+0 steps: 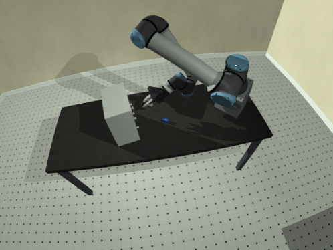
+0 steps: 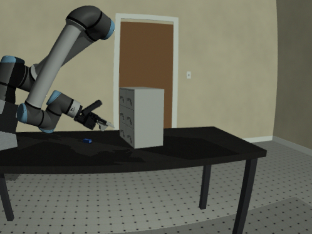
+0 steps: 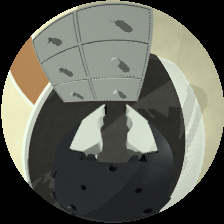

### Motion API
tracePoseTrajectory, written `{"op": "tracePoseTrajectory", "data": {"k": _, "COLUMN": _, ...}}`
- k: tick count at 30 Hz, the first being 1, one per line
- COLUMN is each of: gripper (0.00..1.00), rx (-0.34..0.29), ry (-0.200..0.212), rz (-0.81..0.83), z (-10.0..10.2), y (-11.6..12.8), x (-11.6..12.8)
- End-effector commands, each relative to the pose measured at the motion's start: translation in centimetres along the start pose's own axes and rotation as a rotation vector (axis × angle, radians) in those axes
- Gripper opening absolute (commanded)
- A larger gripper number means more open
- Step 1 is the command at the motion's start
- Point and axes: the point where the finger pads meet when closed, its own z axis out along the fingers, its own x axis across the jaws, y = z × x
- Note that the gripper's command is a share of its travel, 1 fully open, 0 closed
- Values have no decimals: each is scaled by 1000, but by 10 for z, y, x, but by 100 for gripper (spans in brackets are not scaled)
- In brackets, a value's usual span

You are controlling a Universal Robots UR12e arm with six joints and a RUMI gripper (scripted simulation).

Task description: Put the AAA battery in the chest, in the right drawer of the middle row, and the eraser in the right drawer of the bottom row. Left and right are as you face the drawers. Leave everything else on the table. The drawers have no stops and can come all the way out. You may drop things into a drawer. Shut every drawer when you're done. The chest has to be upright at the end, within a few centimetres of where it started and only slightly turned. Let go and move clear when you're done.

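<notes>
The grey chest (image 1: 120, 114) stands upright on the black table, and it also shows in the exterior view (image 2: 141, 117). Its drawers, in two columns and three rows, all look shut in the wrist view (image 3: 97, 55). My gripper (image 1: 147, 101) (image 2: 108, 125) hovers just above the table a short way in front of the chest's bottom row. Its fingers are nearly shut with a narrow gap and nothing between them. A small blue eraser (image 1: 165, 119) (image 2: 87, 141) lies on the table behind the gripper. I cannot see the AAA battery in any view.
The arm's base (image 1: 239, 97) sits at the table's far right corner. A brown door (image 2: 145, 72) is in the wall behind the chest.
</notes>
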Motion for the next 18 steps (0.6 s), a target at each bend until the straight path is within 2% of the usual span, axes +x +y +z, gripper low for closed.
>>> {"op": "tracePoseTrajectory", "data": {"k": 1, "gripper": 20, "rx": -1, "ry": -1, "rz": -1, "z": -18, "y": -10, "x": 0}}
{"op": "tracePoseTrajectory", "data": {"k": 6, "gripper": 20, "rx": -1, "ry": -1, "rz": -1, "z": -25, "y": -14, "x": 0}}
{"op": "tracePoseTrajectory", "data": {"k": 18, "gripper": 20, "rx": -6, "ry": 0, "rz": -1, "z": -26, "y": -15, "x": 1}}
